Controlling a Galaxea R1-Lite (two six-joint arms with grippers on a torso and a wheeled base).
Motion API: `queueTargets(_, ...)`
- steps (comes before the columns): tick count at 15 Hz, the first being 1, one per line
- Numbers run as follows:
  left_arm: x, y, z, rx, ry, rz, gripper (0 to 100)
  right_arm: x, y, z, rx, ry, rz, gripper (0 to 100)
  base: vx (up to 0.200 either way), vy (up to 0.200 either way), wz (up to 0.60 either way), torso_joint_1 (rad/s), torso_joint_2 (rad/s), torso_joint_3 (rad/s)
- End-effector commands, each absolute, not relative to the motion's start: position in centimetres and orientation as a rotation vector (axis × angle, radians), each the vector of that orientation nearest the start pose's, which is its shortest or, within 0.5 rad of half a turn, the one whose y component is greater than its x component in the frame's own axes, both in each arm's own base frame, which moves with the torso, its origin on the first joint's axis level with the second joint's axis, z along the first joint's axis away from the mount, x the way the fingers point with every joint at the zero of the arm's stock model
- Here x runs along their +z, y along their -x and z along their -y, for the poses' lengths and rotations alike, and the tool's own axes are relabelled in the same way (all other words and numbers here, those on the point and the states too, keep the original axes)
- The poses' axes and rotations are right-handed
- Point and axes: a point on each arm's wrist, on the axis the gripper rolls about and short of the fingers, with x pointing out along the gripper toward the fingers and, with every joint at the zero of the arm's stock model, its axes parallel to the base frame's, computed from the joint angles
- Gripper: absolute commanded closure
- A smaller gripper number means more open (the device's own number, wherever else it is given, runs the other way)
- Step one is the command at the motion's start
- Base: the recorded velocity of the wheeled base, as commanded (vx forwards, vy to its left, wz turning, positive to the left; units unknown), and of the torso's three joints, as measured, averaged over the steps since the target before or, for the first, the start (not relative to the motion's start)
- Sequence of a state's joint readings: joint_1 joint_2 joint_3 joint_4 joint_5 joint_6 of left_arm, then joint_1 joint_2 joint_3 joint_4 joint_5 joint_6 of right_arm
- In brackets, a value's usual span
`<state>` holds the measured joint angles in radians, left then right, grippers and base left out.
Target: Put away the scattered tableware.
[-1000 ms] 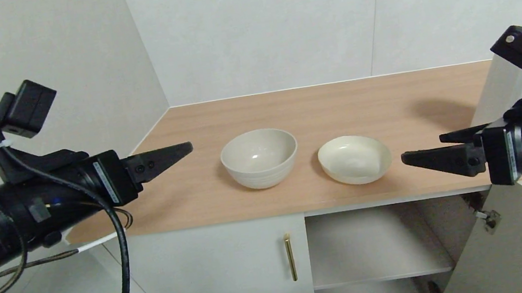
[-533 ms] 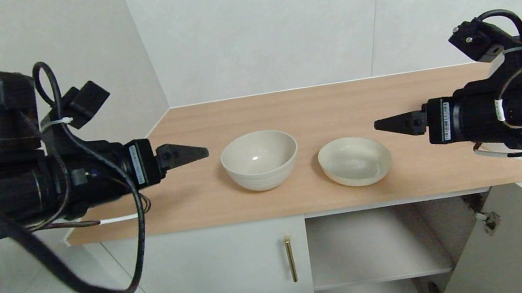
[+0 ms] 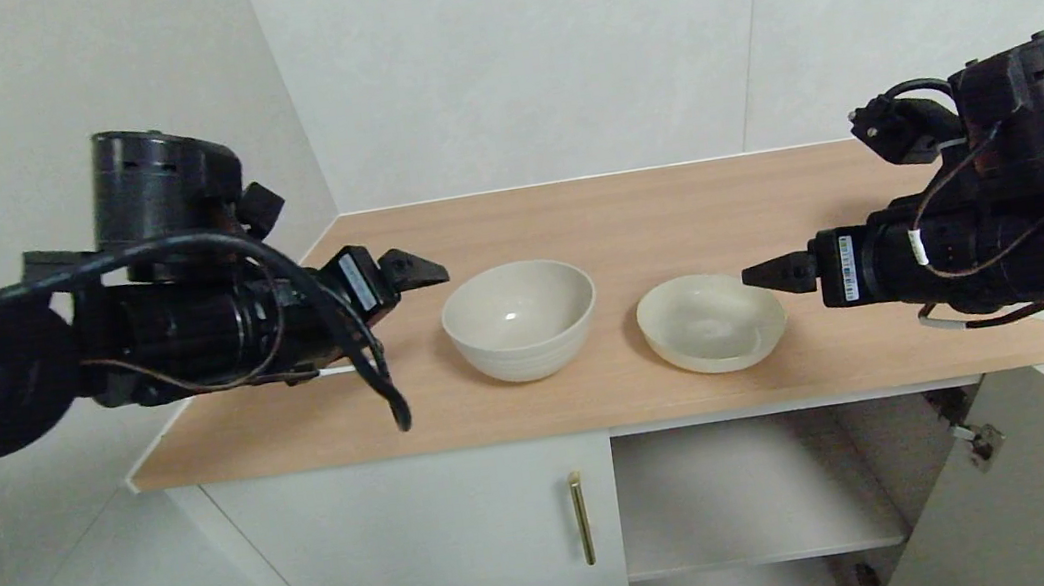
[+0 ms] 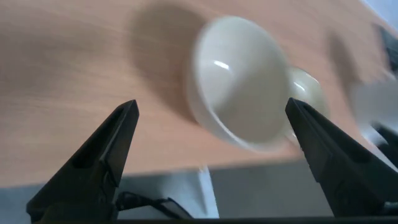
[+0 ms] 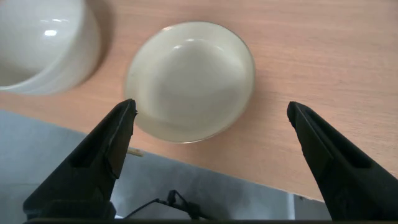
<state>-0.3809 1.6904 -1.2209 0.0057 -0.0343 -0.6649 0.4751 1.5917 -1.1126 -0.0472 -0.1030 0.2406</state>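
Deep bowl [image 3: 519, 318] is faced closely by the left end effector [image 3: 416, 272], shallow bowl [image 3: 710, 321] by the right end effector [image 3: 762, 276]; both are spread wide, empty.

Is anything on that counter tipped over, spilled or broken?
Nothing stands out. The deep bowl and the shallow bowl both sit upright, empty and apart on the counter; no spill or crack shows. The cupboard beneath stands open.

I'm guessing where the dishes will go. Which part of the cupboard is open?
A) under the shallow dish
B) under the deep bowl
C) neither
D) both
A: the cupboard space below the shallow dish stands open, while the door below the deep bowl is shut.
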Motion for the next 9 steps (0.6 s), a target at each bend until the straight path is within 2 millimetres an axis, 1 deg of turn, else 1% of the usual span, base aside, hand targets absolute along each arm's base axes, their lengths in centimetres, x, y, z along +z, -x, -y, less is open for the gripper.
queueTargets(1,21.2,-31.4,14.0,-0.209,0.570,-0.650,0,23.7,-26.2,-13.2,0.304,-0.103,-0.475,0,0.000,0.000,0.00,0.000,0.00,0.000)
queueTargets(2,20.9,-31.6,14.2,-0.208,0.572,-0.657,0,23.7,-26.3,-13.3,0.301,-0.102,-0.475,0,0.000,0.000,0.00,0.000,0.00,0.000)
queueTargets(3,20.1,-32.2,14.6,-0.202,0.569,-0.666,0,23.6,-26.4,-13.3,0.301,-0.102,-0.476,0,0.000,0.000,0.00,0.000,0.00,0.000)
queueTargets(4,20.0,-32.3,14.6,-0.202,0.569,-0.666,0,23.6,-26.4,-13.3,0.300,-0.101,-0.478,0,0.000,0.000,0.00,0.000,0.00,0.000)
queueTargets(9,20.4,-32.2,14.6,-0.212,0.576,-0.647,0,23.6,-26.3,-13.3,0.300,-0.101,-0.479,0,0.000,0.000,0.00,0.000,0.00,0.000)
